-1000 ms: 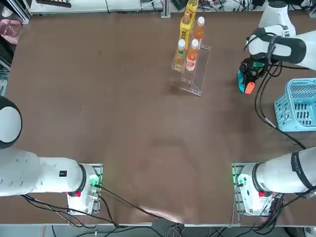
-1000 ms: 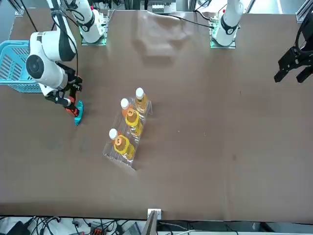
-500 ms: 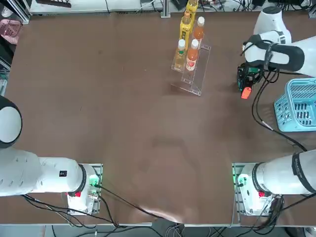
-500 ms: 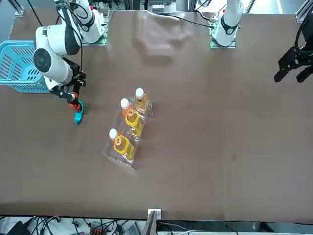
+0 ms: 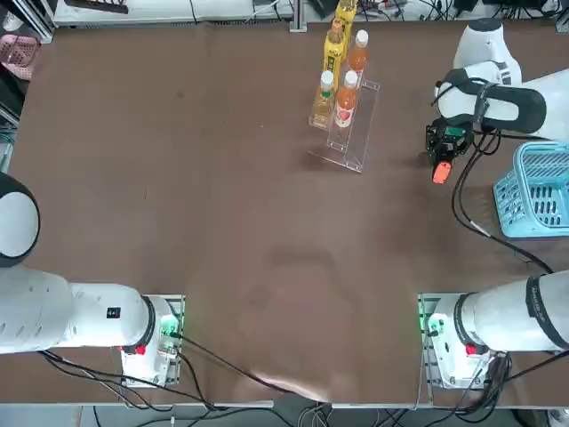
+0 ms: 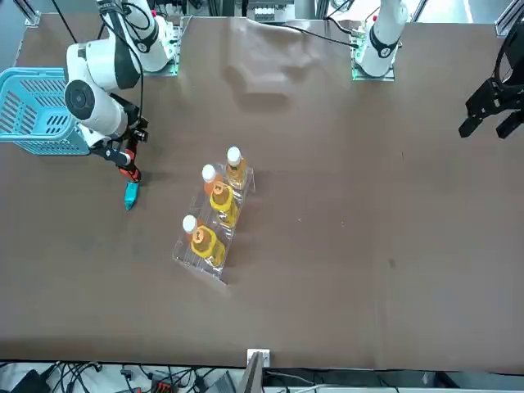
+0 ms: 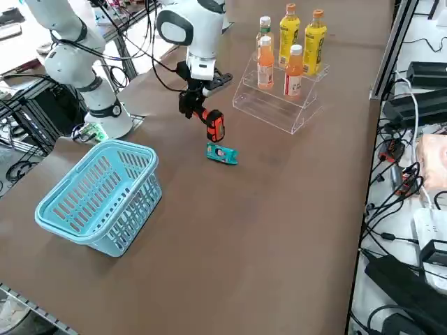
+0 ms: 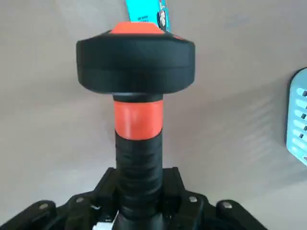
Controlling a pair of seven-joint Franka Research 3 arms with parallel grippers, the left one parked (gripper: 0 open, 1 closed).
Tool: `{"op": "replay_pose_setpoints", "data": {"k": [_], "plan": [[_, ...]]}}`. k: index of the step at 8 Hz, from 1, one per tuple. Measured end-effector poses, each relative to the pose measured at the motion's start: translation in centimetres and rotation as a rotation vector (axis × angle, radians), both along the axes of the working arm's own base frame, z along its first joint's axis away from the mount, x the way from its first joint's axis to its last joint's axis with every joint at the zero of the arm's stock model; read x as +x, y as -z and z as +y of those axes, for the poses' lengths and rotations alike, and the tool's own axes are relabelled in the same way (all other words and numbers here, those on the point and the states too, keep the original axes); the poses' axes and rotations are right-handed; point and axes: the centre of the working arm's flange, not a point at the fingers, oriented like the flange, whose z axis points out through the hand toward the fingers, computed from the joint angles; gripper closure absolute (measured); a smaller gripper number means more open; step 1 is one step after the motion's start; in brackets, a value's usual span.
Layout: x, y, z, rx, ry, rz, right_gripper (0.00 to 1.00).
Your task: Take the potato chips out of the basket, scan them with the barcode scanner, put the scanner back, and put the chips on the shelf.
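Top view: the right gripper [image 5: 442, 149] is hanging over the table between the shelf [image 5: 349, 129] and the basket [image 5: 537, 189], and it is gripping the scanner [image 5: 441, 167] by the handle. The scanner's orange head is sticking out below the jaws. The chips are not showing here; the scanner and wrist are likely covering them.

Front view: the chips [image 6: 130, 195] are lying flat on the table just past the scanner's [image 6: 124, 166] head, a little beyond the jaws and apart from them. The basket [image 6: 33, 112] is sitting behind the arm, near the table's edge. The shelf [image 6: 211, 214] is standing just beside the packet and carrying five bottles [image 6: 219, 198].

Right side view: the jaws are pointing down and are clamped on the scanner's [image 7: 209, 123] grip, with the head aimed at the packet [image 7: 221, 154] below and slightly ahead of it. The basket [image 7: 98, 195] looks empty.

Right wrist view: the fingers are closed around the scanner's [image 8: 136, 110] black ribbed handle. The teal packet [image 8: 146, 10] is peeking out past the scanner's head, in line with it.

Progress, as a judgement: the chips are out of the basket, and the scan is either under way or about to begin. The scanner is not yet returned, and the packet is not yet on the shelf.
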Motion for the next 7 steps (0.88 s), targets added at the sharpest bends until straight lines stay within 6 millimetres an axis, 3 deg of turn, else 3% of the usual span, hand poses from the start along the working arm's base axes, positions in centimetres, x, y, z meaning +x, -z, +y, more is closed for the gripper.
{"op": "replay_pose_setpoints", "data": {"k": [7], "plan": [[0.19,-0.01,-0.18,0.002,0.003,-0.016,0.59]]}}
